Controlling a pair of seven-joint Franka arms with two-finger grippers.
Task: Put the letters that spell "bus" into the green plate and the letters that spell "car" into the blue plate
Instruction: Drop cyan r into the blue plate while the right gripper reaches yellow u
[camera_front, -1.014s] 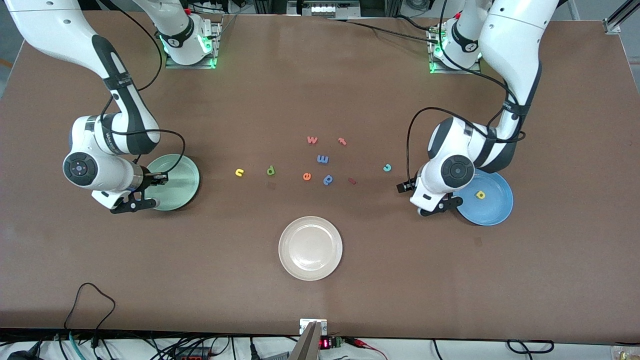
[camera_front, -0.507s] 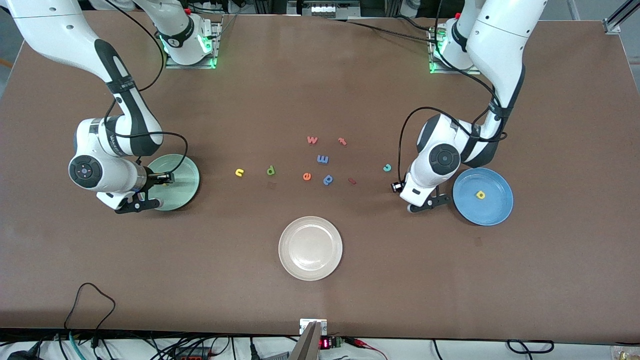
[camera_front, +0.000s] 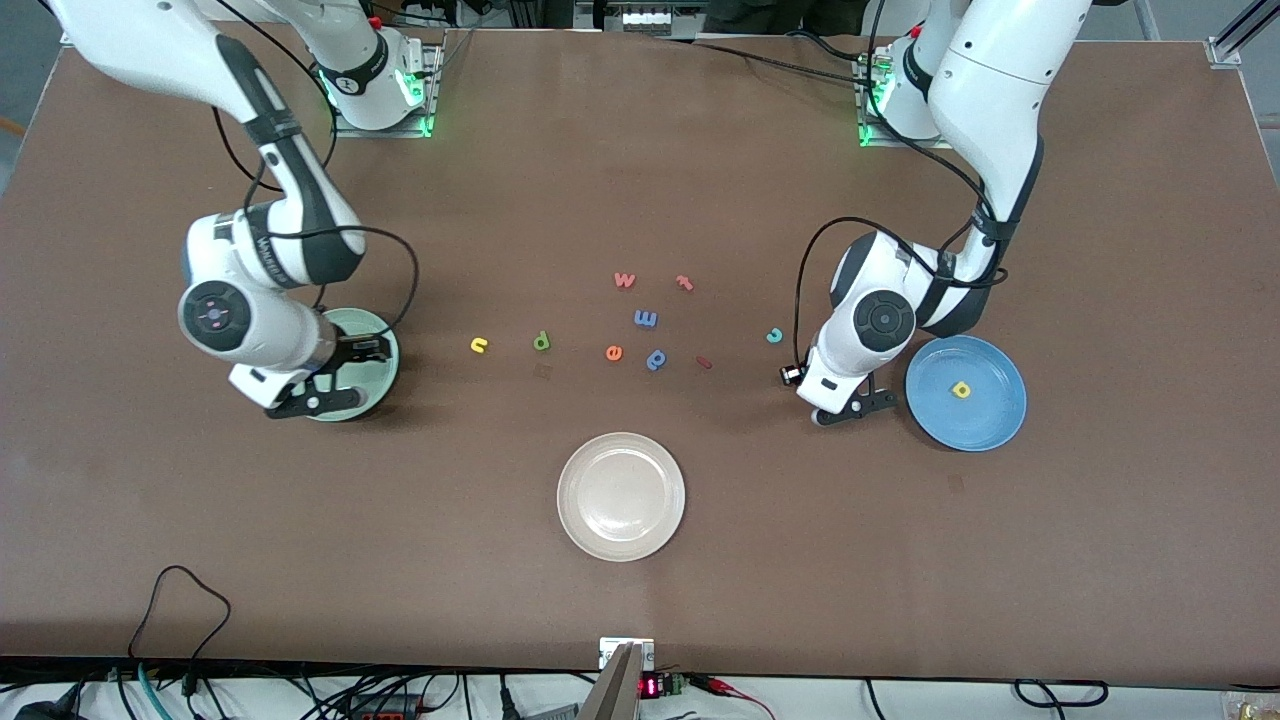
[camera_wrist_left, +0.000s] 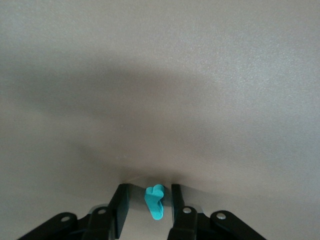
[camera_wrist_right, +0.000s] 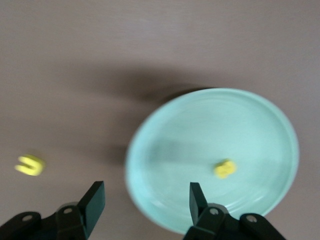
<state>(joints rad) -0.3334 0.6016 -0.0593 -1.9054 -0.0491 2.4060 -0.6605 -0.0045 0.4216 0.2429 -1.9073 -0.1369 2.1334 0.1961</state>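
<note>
My left gripper (camera_front: 826, 392) is down at the table beside the blue plate (camera_front: 992, 422), which holds the yellow a (camera_front: 961, 390). In the left wrist view its jaws (camera_wrist_left: 148, 201) stand open and narrow on either side of the small teal r (camera_wrist_left: 156, 204), a slim gap on each side. The teal c (camera_front: 774, 335) lies on the table close by. My right gripper (camera_front: 336, 378) hangs open and empty (camera_wrist_right: 146, 196) over the green plate (camera_front: 386, 376) (camera_wrist_right: 210, 135), where the yellow s (camera_wrist_right: 225, 168) lies. The yellow u (camera_front: 479, 345) (camera_wrist_right: 29, 165) and green b (camera_front: 541, 341) lie on the table.
A cream-white plate (camera_front: 620, 540) sits nearer the front camera, mid-table. Other letters cluster mid-table: pink w (camera_front: 625, 280), red t (camera_front: 685, 283), blue m (camera_front: 646, 319), orange e (camera_front: 614, 352), a blue stemmed letter (camera_front: 656, 359) and a small dark red piece (camera_front: 704, 362).
My right gripper opened over the green plate and its arm shifted toward mid-table. My left gripper moved off the blue plate's edge onto the table and its jaws narrowed around the teal r.
</note>
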